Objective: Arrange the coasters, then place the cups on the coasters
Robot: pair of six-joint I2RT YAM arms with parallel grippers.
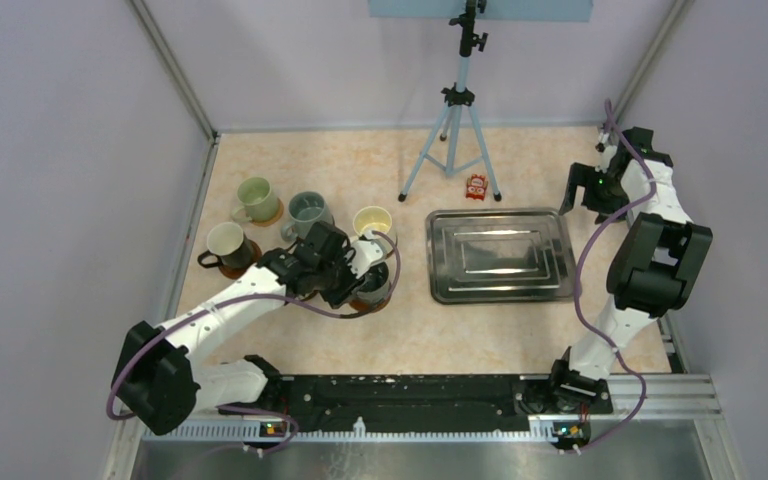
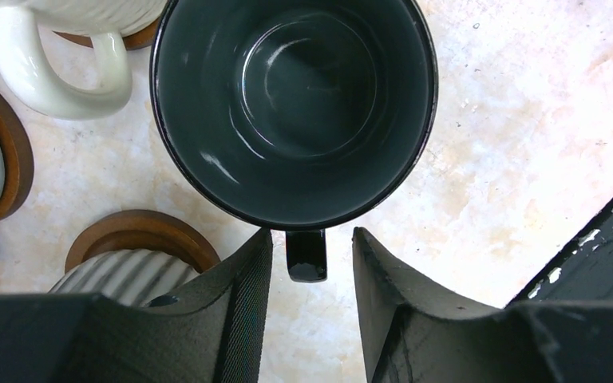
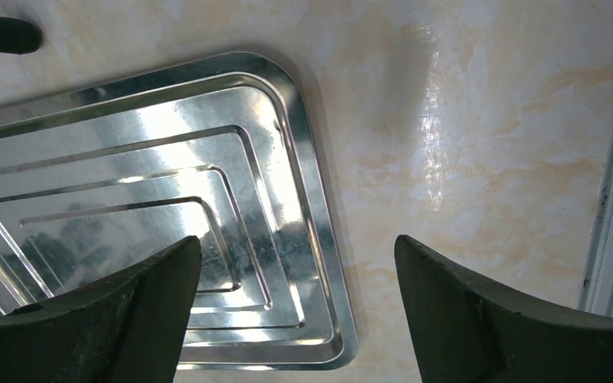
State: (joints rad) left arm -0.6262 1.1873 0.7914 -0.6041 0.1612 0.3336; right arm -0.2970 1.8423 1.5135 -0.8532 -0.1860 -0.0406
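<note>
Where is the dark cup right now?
In the top view the dark cup sits left of the tray, just nearer the arms than the cream cup, with the left claw open around its handle.

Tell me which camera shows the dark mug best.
The left wrist view: the dark mug fills it, interior and handle clear. The top external view has it mostly hidden under the left gripper. The right wrist view shows none of it.
</note>
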